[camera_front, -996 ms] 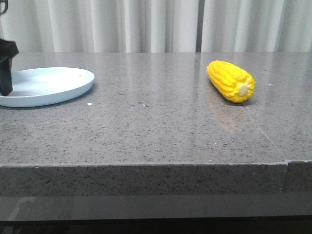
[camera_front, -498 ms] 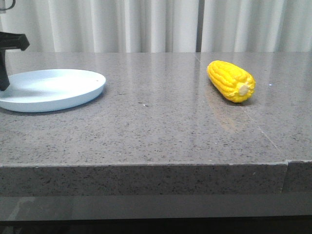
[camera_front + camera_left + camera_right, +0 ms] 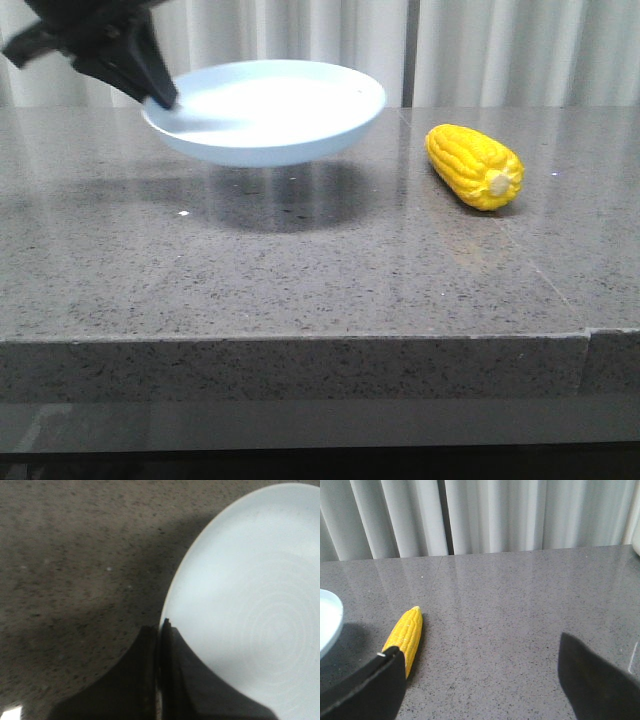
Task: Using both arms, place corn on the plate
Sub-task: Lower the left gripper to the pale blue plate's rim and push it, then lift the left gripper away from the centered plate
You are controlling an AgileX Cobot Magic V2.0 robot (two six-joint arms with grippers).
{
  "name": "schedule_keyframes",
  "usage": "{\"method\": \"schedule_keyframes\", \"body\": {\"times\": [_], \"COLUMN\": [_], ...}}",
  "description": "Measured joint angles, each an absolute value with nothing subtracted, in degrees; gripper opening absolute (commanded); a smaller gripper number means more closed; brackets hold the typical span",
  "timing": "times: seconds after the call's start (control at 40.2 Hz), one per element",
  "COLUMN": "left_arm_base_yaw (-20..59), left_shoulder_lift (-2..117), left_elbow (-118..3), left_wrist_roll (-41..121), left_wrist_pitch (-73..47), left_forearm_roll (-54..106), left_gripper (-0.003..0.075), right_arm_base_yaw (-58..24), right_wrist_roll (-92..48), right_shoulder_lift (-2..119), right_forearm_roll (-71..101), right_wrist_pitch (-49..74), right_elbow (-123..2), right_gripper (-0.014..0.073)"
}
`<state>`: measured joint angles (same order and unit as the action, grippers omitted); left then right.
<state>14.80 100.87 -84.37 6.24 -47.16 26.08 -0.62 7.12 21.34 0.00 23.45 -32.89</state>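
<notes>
My left gripper (image 3: 160, 98) is shut on the left rim of the pale blue-white plate (image 3: 275, 115) and holds it in the air above the table, left of the corn. In the left wrist view the jaws (image 3: 161, 630) pinch the plate's rim (image 3: 250, 595). The yellow corn (image 3: 474, 165) lies on the table at the right, its cream stub end toward the front. My right gripper (image 3: 477, 680) is open and empty; the corn (image 3: 406, 637) lies just beyond its one finger, and the plate's edge (image 3: 327, 620) shows at the side. The right gripper is out of the front view.
The grey speckled stone table (image 3: 300, 270) has its front edge near the camera. White curtains (image 3: 480, 50) hang behind it. The plate's shadow (image 3: 280, 200) falls on the table below it.
The left gripper has lifted the plate off the table and carried it to the right, toward the corn. The corn has not moved.
</notes>
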Motion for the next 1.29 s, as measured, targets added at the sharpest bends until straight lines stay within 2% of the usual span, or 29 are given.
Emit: {"method": "schedule_keyframes", "body": {"times": [0.1, 0.174, 0.348, 0.423, 0.473, 0.523, 0.622, 0.697, 0.846, 1.02, 1.294], "left_arm_base_yaw": [15.1, 15.1, 15.1, 15.0, 15.0, 14.9, 14.9, 14.9, 13.3, 11.6, 11.5], "left_shoulder_lift": [103.5, 104.7, 105.7, 105.4, 104.7, 102.8, 98.1, 93.7, 86.4, 76.2, 53.0], "left_elbow": [-84.5, -84.5, -84.6, -85.6, -86.1, -86.4, -87.0, -87.1, -84.2, -73.6, -48.4], "left_wrist_roll": [6.2, 6.2, 6.2, 6.2, 6.4, 6.7, 6.3, 4.0, -1.9, -4.2, -4.5], "left_wrist_pitch": [-47.0, -47.4, -47.6, -48.5, -49.1, -49.2, -49.2, -49.2, -49.3, -46.8, -29.2], "left_forearm_roll": [26.5, 26.5, 26.0, 25.6, 25.0, 23.8, 18.8, 11.7, -1.0, -4.0, -3.5], "left_gripper": [0.0011, 0.0068, 0.0295, 0.0326, 0.0313, 0.0266, 0.0083, -0.0017, -0.0020, -0.0020, -0.0020], "right_arm_base_yaw": [-0.6, -0.6, -0.6, -0.6, -0.6, -0.6, -0.6, -0.6, -0.6, -0.6, -0.6], "right_wrist_roll": [7.1, 7.1, 7.1, 7.1, 7.1, 7.1, 7.1, 7.1, 7.1, 7.1, 7.1], "right_shoulder_lift": [21.3, 21.3, 21.3, 21.3, 21.3, 21.3, 21.3, 21.3, 21.3, 21.3, 21.3], "right_forearm_roll": [0.0, 0.0, 0.0, 0.0, 0.0, 0.0, 0.0, 0.0, 0.0, 0.0, 0.0], "right_wrist_pitch": [23.4, 23.4, 23.4, 23.4, 23.5, 23.5, 23.5, 23.5, 23.5, 23.5, 23.6], "right_elbow": [-32.9, -32.9, -32.9, -32.9, -32.9, -32.9, -32.9, -32.9, -32.9, -32.9, -32.9], "right_gripper": [0.0644, 0.0644, 0.0644, 0.0644, 0.0644, 0.0644, 0.0644, 0.0644, 0.0644, 0.0644, 0.0644]}}
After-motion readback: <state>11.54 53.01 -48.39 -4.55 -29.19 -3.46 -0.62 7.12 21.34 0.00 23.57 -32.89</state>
